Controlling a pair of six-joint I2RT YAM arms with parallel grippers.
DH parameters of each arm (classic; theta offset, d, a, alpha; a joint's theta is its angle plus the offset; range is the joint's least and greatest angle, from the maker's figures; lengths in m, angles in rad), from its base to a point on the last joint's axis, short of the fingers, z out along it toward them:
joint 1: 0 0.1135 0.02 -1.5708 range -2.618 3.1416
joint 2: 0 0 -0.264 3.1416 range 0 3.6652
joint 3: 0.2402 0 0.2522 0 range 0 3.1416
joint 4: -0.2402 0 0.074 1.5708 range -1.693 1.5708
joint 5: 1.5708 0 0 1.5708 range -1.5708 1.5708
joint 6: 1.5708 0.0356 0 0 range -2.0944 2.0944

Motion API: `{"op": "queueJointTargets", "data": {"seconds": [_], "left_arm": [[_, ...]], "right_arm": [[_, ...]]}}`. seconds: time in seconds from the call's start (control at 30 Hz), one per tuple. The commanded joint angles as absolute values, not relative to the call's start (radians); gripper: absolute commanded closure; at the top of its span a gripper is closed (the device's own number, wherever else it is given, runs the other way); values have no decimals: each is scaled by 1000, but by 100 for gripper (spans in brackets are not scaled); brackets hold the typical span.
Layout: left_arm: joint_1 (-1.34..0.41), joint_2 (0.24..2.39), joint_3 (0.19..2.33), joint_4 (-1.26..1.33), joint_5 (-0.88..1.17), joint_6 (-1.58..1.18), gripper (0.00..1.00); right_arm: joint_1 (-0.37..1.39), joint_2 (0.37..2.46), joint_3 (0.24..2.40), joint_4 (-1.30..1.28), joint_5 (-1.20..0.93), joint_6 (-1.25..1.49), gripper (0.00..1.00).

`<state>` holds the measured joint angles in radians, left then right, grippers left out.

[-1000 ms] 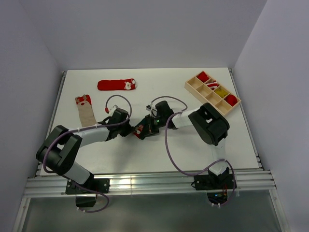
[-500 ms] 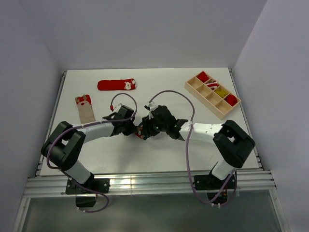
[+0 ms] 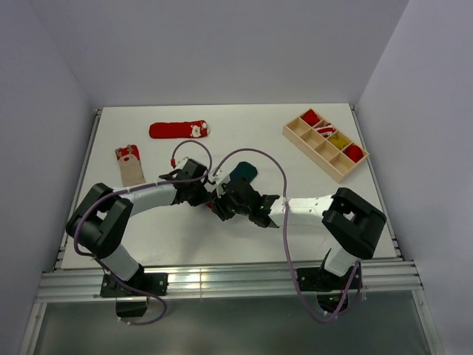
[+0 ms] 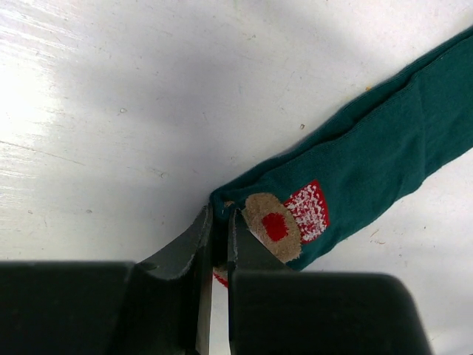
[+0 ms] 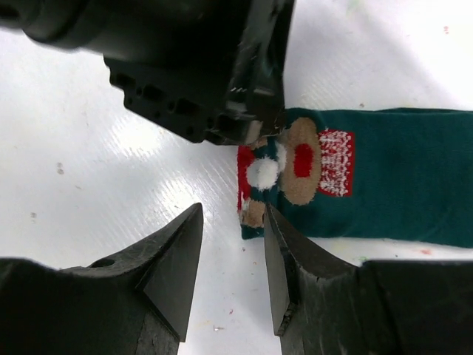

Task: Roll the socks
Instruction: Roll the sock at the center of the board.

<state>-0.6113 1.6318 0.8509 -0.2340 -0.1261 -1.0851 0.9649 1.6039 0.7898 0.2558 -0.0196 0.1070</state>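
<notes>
A dark green sock (image 4: 369, 155) with a red and tan figure lies flat at the table's middle. In the top view its far end (image 3: 242, 171) shows behind the arms. My left gripper (image 4: 219, 218) is shut on the corner of the sock's patterned end, low on the table, and it also shows in the top view (image 3: 204, 194). My right gripper (image 5: 233, 211) is open and empty just in front of that same end (image 5: 384, 174). Its right fingertip is at the sock's edge. The left gripper's body (image 5: 222, 96) sits close above it.
A red sock (image 3: 179, 130) lies flat at the back left. A tan sock (image 3: 131, 166) lies at the left edge. A wooden compartment tray (image 3: 295, 136) with rolled socks stands at the back right. The two wrists (image 3: 222, 205) are almost touching.
The right arm has swung its forearm nearer, which uncovers the green sock's far end. Both grippers stay at the sock's patterned end. The left arm has shifted slightly right.
</notes>
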Motion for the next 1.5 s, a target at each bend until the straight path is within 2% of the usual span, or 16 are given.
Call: {"op": "queueJointTargets", "data": {"seconds": [0.0,0.63,0.73,0.77,0.8,0.9,0.93,1.1,1.23,1.33,1.47], "left_arm": [[-615,1651,871,-291,-141,-1058,100],[-615,1655,879,-291,-127,-1058,100],[-615,1651,876,-290,-127,-1060,100],[-615,1649,873,-288,-127,-1060,100],[-615,1648,871,-287,-127,-1061,100],[-615,1628,854,-276,-140,-1081,92],[-615,1608,836,-262,-143,-1094,84],[-614,1508,787,-236,-198,-1149,66],[-611,1427,743,-207,-236,-1181,43],[-607,1378,730,-203,-250,-1192,32],[-609,1348,710,-181,-226,-1204,29]], "right_arm": [[992,1631,795,322,35,48,54],[1009,1818,877,229,106,57,55],[1009,1833,887,215,124,64,66],[1009,1833,887,213,121,72,76],[1009,1833,885,213,118,74,82],[1006,1830,890,201,91,92,99],[1002,1832,891,189,77,109,100],[925,1821,876,187,-148,193,100],[845,1824,868,204,-315,276,100],[783,1845,864,228,-449,345,100],[707,1887,854,279,-572,437,100]]}}
